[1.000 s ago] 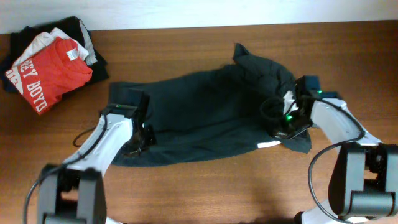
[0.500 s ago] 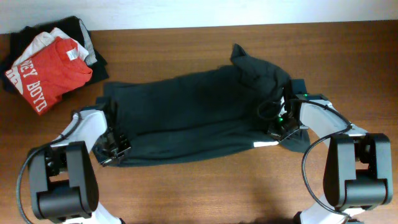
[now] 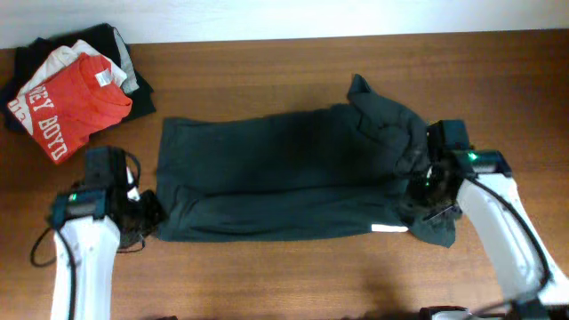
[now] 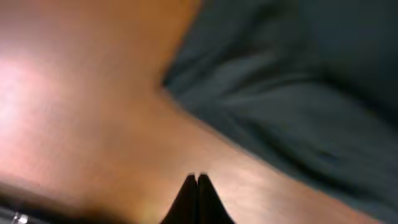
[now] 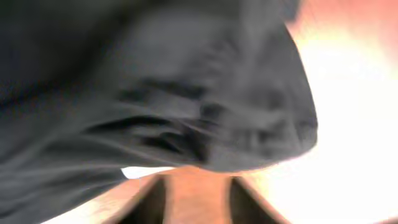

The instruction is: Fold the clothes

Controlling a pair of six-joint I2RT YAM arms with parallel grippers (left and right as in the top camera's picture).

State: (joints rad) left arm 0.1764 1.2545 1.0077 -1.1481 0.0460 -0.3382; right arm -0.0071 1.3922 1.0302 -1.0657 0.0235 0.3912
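The dark charcoal T-shirt (image 3: 284,173) lies spread lengthwise across the middle of the worktop (image 3: 267,276), folded along its near edge, bunched at its right end, a white tag (image 3: 388,229) showing.

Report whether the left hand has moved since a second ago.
Yes. Judged against the red T-shirt, the left hand has drawn leftward, from over the dark T-shirt to its left edge.
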